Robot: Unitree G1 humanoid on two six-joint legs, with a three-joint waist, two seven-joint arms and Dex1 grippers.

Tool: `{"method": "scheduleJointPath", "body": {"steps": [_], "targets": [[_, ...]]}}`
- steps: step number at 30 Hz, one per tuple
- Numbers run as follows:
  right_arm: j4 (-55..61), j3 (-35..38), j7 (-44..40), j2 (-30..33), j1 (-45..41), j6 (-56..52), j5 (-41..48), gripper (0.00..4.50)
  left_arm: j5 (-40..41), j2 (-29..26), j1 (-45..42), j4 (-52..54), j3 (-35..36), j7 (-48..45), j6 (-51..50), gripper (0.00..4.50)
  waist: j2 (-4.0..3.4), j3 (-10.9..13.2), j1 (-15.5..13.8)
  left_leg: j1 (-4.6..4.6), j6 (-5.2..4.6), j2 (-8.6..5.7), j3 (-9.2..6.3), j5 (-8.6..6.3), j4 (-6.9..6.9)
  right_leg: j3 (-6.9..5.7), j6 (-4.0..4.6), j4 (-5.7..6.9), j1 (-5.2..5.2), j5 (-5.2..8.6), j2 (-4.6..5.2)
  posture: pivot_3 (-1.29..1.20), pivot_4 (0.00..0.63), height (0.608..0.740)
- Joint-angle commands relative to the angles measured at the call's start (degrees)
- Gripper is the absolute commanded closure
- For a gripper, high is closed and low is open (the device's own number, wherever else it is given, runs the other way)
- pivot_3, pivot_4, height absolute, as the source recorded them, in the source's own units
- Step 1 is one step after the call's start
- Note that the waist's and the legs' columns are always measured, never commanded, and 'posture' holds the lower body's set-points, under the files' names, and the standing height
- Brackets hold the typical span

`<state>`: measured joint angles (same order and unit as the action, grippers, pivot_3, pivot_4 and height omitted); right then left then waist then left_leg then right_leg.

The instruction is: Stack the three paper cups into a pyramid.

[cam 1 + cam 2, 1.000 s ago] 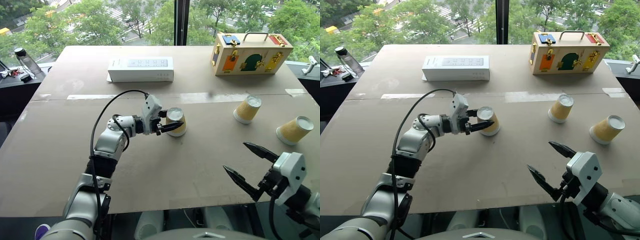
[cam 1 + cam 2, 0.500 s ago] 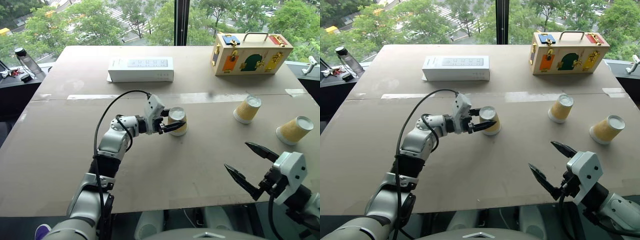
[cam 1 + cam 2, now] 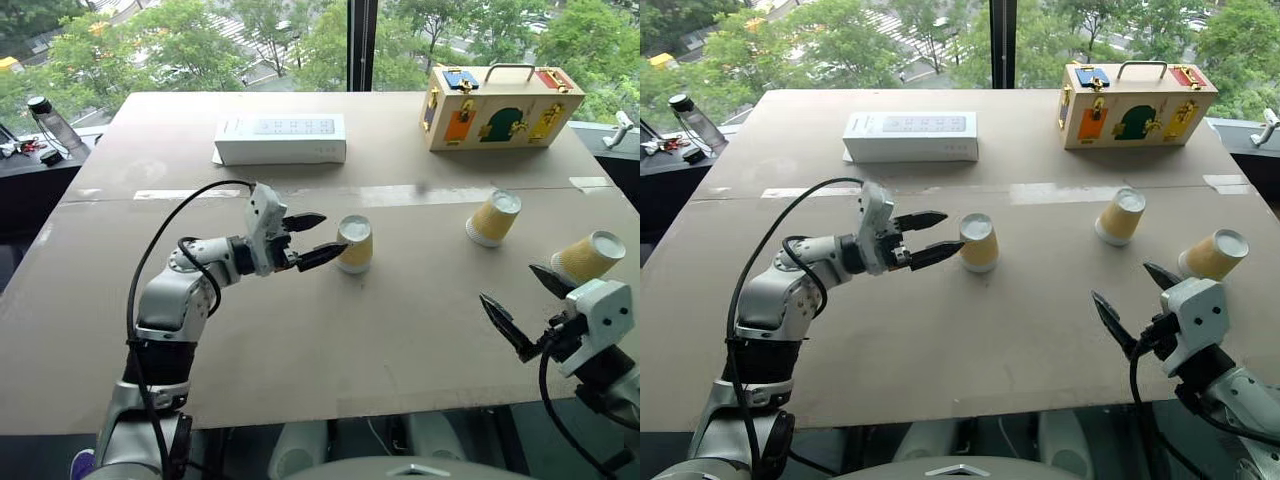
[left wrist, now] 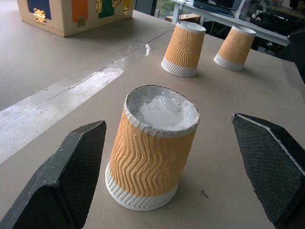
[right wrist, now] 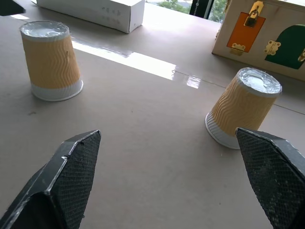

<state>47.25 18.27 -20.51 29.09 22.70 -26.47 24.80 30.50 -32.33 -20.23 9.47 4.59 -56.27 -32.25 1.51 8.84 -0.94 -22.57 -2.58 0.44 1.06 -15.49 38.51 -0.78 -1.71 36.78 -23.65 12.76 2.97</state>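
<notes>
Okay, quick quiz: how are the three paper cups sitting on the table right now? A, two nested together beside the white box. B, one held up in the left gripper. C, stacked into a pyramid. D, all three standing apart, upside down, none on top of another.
D: the left cup, middle cup and right cup each stand apart, base up, on the table, and the left gripper is open and holds nothing.

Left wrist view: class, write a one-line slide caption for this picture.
Open left gripper facing an upside-down paper cup on the table, two more cups standing behind it.

Cups [image 3: 354,245] yellow-tan, wavy-ribbed (white rims); fingers [image 4: 76,167] black.
</notes>
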Motion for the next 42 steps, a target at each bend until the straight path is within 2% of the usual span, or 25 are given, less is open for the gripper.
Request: {"method": "scheduleJointPath", "body": {"steps": [1,2,8,13,24,25,26,27,29,30,33,36,38,42], "targets": [[-5.2,-2.0,5.9,1.8,-9.3,-7.1,-4.4,0.00,5.8,-1.2,4.6,7.4,4.5,-3.2,1.7,0.14,0.00,0.0,0.2,0.02,0.00,0.00,0.05,0.00,0.00,0.03,0.01,0.00,0.01,-0.01,0.00,0.00,0.150,0.740],[-7.6,-3.2,7.7,2.2,-12.9,-9.1,-6.7,0.00,7.0,-2.5,6.2,9.1,5.1,-4.4,0.9,0.14,0.01,0.0,0.3,0.04,0.00,-0.01,0.11,0.00,0.01,0.06,0.01,0.00,0.01,-0.01,0.01,0.00,0.150,0.740],[-20.1,-3.8,12.3,-1.3,-29.5,-15.4,-7.1,0.00,12.5,-5.3,10.2,15.6,6.9,-5.4,-0.9,0.14,-0.09,0.0,0.1,0.01,0.01,-0.05,0.01,0.01,-0.03,0.03,0.05,0.02,-0.01,-0.01,-0.20,0.00,0.150,0.740],[-29.1,-3.9,13.4,-4.4,-39.9,-16.8,-6.6,0.00,16.6,-7.4,14.0,19.8,9.6,-5.5,-1.9,0.14,-0.15,0.1,0.4,0.01,0.00,-0.06,0.11,0.00,-0.05,0.12,0.00,-0.01,-0.02,-0.03,-0.24,0.00,0.150,0.740],[-41.6,-6.3,11.9,-5.7,-48.2,-14.3,-8.8,0.00,17.0,-7.9,18.6,23.3,10.2,-3.1,0.0,0.14,-0.17,0.1,0.4,0.01,-0.01,-0.06,0.17,0.00,-0.09,0.10,-0.16,-0.01,-0.06,-0.13,-0.26,0.00,0.150,0.740],[-42.5,-6.2,11.7,-5.7,-48.6,-13.9,-9.0,0.52,17.0,-8.0,18.7,23.3,10.3,-3.0,0.1,0.00,-0.17,0.1,0.4,0.01,-0.01,-0.06,0.18,0.00,-0.09,0.10,-0.16,-0.01,-0.06,-0.13,-0.26,0.00,0.150,0.740],[-43.1,-6.2,11.6,-5.6,-48.8,-13.1,-9.3,0.77,17.0,-7.9,18.8,23.2,10.3,-2.8,0.2,0.00,-0.17,0.1,0.4,0.01,-0.01,-0.06,0.18,0.00,-0.09,0.10,-0.16,-0.01,-0.07,-0.13,-0.26,0.00,0.150,0.740],[-43.4,-6.1,11.5,-5.7,-49.0,-12.6,-9.3,1.42,17.0,-7.9,18.8,23.1,10.3,-2.6,0.3,0.00,-0.18,0.1,0.4,0.01,-0.01,-0.06,0.15,0.00,-0.10,0.10,-0.16,-0.01,-0.07,-0.13,-0.27,0.00,0.150,0.740],[-43.3,-6.4,10.6,-5.5,-48.9,-11.9,-9.3,1.75,17.1,-7.8,18.9,23.1,10.4,-2.4,0.4,0.00,-0.19,0.1,0.4,0.00,-0.01,-0.06,0.13,0.00,-0.11,0.11,-0.16,0.00,-0.07,-0.13,-0.27,0.00,0.150,0.740],[-42.6,-6.4,10.0,-5.5,-48.7,-11.7,-9.0,2.26,17.0,-7.8,19.2,23.0,10.4,-2.4,0.7,0.00,-0.19,0.1,0.4,0.00,-0.01,-0.06,0.14,0.00,-0.11,0.12,-0.17,-0.01,-0.08,-0.14,-0.27,0.00,0.150,0.740],[-40.5,-6.7,7.9,-5.0,-47.8,-11.2,-8.4,2.26,16.6,-7.5,19.9,22.2,10.7,-2.2,1.7,0.00,-0.20,0.1,0.5,0.00,-0.01,-0.06,0.16,0.00,-0.12,0.11,-0.17,-0.02,-0.08,-0.14,-0.27,0.00,0.150,0.740],[-34.8,-7.7,1.1,-3.9,-45.6,-11.7,-4.3,2.26,15.3,-7.1,21.6,21.2,11.2,-1.7,3.3,0.00,-0.22,0.1,0.4,-0.01,-0.01,-0.06,0.15,0.00,-0.13,0.11,-0.17,-0.02,-0.10,-0.14,-0.27,0.00,0.150,0.740],[-29.2,-10.4,-5.0,-2.0,-43.4,-12.3,-1.7,2.26,13.6,-7.1,24.0,20.6,11.7,-1.9,5.1,0.00,-0.24,0.1,0.5,-0.02,-0.01,-0.05,0.14,0.00,-0.16,0.12,-0.17,-0.02,-0.13,-0.14,-0.26,0.00,0.150,0.740],[-23.2,-16.6,-12.0,0.7,-41.1,-12.7,0.0,2.26,12.3,-7.4,26.7,19.7,12.8,-2.3,7.1,0.00,-0.24,0.1,0.7,-0.02,-0.02,-0.02,0.10,-0.01,-0.17,0.11,-0.17,-0.03,-0.13,-0.13,-0.26,0.00,0.150,0.740]]}}
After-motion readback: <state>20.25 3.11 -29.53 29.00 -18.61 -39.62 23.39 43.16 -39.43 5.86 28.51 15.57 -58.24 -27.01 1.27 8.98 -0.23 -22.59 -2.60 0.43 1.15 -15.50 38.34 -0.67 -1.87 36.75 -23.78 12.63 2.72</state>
